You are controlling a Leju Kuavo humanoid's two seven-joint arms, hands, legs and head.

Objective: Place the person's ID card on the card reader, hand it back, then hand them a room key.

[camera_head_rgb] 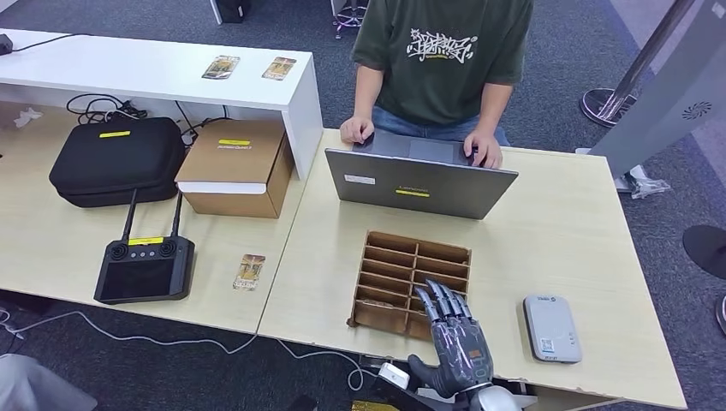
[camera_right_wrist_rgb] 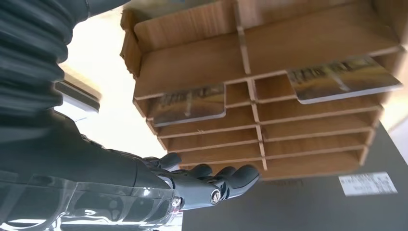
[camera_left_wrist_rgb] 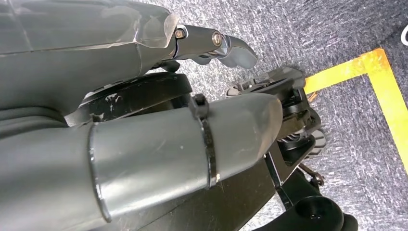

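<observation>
The brown cardboard rack of slotted compartments (camera_head_rgb: 411, 278) lies flat on the pale wooden table (camera_head_rgb: 565, 231), near its front edge, and the right wrist view shows two printed cards (camera_right_wrist_rgb: 190, 103) standing in its slots, one in each column, both well apart from the fingertips. The robot's right hand (camera_head_rgb: 452, 338) hovers over the rack's near right corner, palm down, its dark fingers (camera_right_wrist_rgb: 226, 180) stretched out straight and slightly apart, holding nothing; whether they touch the cardboard cannot be told. Just right of the hand, on the table, lies the small white rounded card reader (camera_head_rgb: 551, 327) with nothing on it. Beyond the rack stands an open grey laptop (camera_head_rgb: 419, 178), its lid back toward the robot, and a person in a dark green printed T-shirt (camera_head_rgb: 443, 53) sits behind it with both hands on the keyboard. On the left table a loose printed card (camera_head_rgb: 249, 271) lies near the seam between the tables, with a black handheld controller with two antennas (camera_head_rgb: 144, 265) to its left, and farther back a black zipped case (camera_head_rgb: 117, 159) and a brown cardboard box (camera_head_rgb: 234, 165). Two more cards (camera_head_rgb: 221, 66) lie on the white shelf (camera_head_rgb: 128, 64) at the far left. The left hand (camera_left_wrist_rgb: 211, 43) hangs above grey carpet, fingers open with nothing in them.
</observation>
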